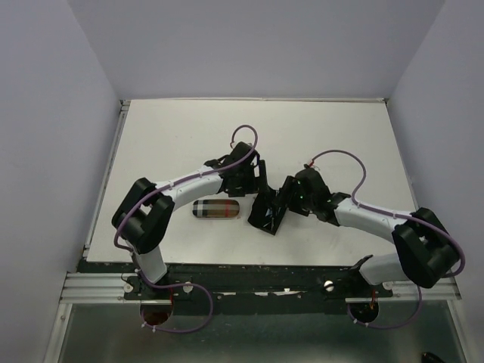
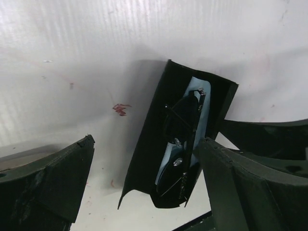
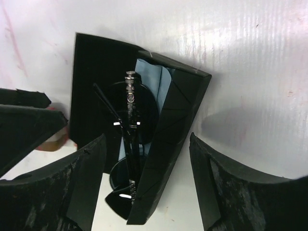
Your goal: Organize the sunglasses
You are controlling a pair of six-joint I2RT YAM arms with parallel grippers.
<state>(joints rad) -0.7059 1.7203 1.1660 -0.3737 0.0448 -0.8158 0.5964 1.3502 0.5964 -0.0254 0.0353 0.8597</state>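
Observation:
A black-framed pair of sunglasses (image 3: 130,125) with dark round lenses lies folded on a blue cloth inside an open black case (image 3: 91,82), one lens poking out of the case's near end. In the top view this case (image 1: 268,213) sits mid-table between both grippers. My left gripper (image 2: 149,187) is open wide above the sunglasses (image 2: 180,139) and case (image 2: 147,139); its right finger (image 2: 250,187) is close to the case's edge and its left finger stands well clear. My right gripper (image 3: 147,187) is open, straddling the case's near end, with a gap to its right finger (image 3: 236,192).
A plaid tan-and-black oblong case (image 1: 216,209) lies shut just left of the black case, under the left forearm. The white table (image 1: 189,136) is walled on three sides. Each gripper's fingers show at the edge of the other's wrist view.

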